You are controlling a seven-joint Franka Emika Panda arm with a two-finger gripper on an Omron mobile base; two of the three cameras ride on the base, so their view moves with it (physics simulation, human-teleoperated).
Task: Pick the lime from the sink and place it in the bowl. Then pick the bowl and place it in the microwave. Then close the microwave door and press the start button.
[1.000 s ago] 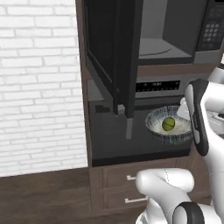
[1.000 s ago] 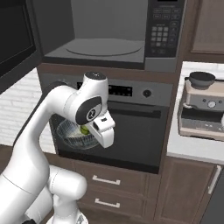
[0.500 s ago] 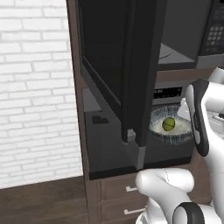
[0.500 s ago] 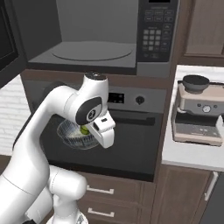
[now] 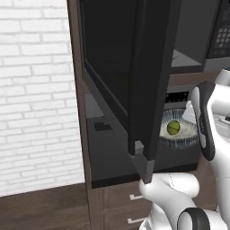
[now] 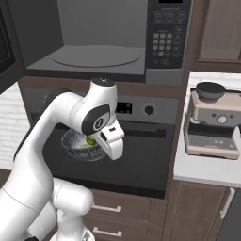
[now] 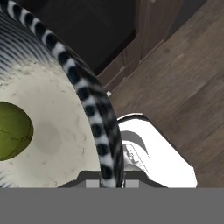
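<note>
My gripper (image 7: 111, 177) is shut on the rim of the bowl (image 7: 94, 116), which hangs level in front of the oven, below the microwave. The bowl (image 6: 80, 145) is streaked outside and pale inside. The lime (image 6: 90, 140) lies in it, a small yellow-green ball (image 5: 173, 128) (image 7: 12, 131) near the middle. The microwave (image 6: 94, 28) stands open above, its round plate bare. Its keypad (image 6: 167, 42) is to the right of the cavity. The microwave door (image 5: 134, 67) is swung out wide to the left. The sink is out of view.
A dark oven front (image 6: 141, 155) with a knob is right behind the bowl. A coffee machine (image 6: 214, 120) stands on the white counter to the right. Brown drawers (image 6: 117, 216) lie below, a white brick wall (image 5: 36, 90) to the left, wooden floor (image 7: 183, 87) underneath.
The whole picture has shifted: the base has driven, and the microwave and its open door loom larger and nearer. The bowl with the lime stays in my gripper, in the same pose.
</note>
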